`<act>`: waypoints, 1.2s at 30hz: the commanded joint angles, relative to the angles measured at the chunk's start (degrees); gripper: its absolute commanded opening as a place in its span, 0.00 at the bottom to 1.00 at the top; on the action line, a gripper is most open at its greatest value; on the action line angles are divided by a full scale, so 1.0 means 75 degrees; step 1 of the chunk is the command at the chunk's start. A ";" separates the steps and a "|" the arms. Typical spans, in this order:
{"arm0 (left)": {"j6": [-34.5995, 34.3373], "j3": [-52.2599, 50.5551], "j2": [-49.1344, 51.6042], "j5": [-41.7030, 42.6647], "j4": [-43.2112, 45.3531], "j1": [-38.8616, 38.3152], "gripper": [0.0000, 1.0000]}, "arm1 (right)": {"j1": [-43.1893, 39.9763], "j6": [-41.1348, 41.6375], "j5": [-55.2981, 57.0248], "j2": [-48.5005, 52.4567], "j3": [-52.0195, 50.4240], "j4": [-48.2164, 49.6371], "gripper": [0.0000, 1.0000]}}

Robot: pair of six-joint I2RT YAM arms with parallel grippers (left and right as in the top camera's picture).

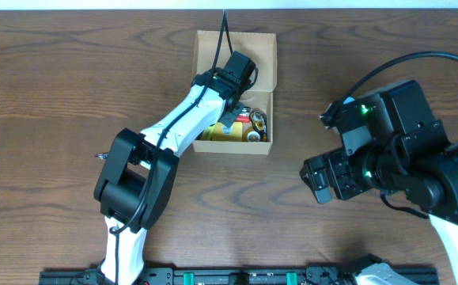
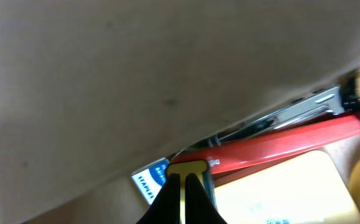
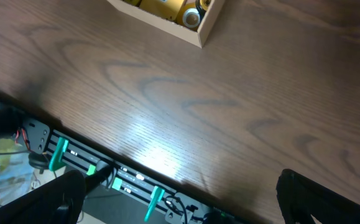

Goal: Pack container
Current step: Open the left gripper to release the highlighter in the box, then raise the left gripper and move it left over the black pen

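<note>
The tan cardboard container [image 1: 265,65] stands open at the table's far middle, its lid flap folded back. Inside lie a red stapler [image 2: 279,146], a cream-yellow pad [image 2: 285,186], a blue-and-white staples box [image 2: 148,180] and a tape roll [image 1: 258,120]. My left gripper [image 1: 233,117] is down inside the container; in the left wrist view its fingers [image 2: 183,182] are shut, tips against the staples box, with the container's inner wall [image 2: 136,74] close above. My right gripper [image 1: 317,179] hangs open and empty over bare table to the container's right. The container's corner [image 3: 195,34] shows in the right wrist view.
The wooden table [image 1: 54,95] reaches all round the container. A black rail with green clips [image 3: 105,171] runs along the table's near edge. The bulky right arm [image 1: 403,150] fills the right side.
</note>
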 commanded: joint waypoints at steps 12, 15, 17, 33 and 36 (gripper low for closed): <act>0.0930 -0.0353 0.0099 0.0988 -0.0047 -0.0093 0.06 | -0.0041 -0.0093 0.0026 0.0003 0.0012 -0.0006 0.99; 0.0930 -0.0484 0.0099 0.0574 0.0041 -0.0093 0.06 | -0.0041 -0.0093 0.0026 0.0003 0.0012 -0.0006 0.99; 0.0927 -0.0527 0.0099 0.0393 0.0064 -0.0093 0.06 | -0.0041 -0.0093 0.0026 0.0003 0.0012 -0.0006 0.99; 0.0233 -0.0527 0.0099 -0.1355 0.0294 -0.0073 0.06 | -0.0041 -0.0093 0.0026 0.0003 0.0012 -0.0006 0.99; 0.0233 -0.0513 0.0096 -0.1355 0.0323 -0.0073 0.06 | -0.0041 -0.0093 0.0026 0.0003 0.0012 -0.0006 0.99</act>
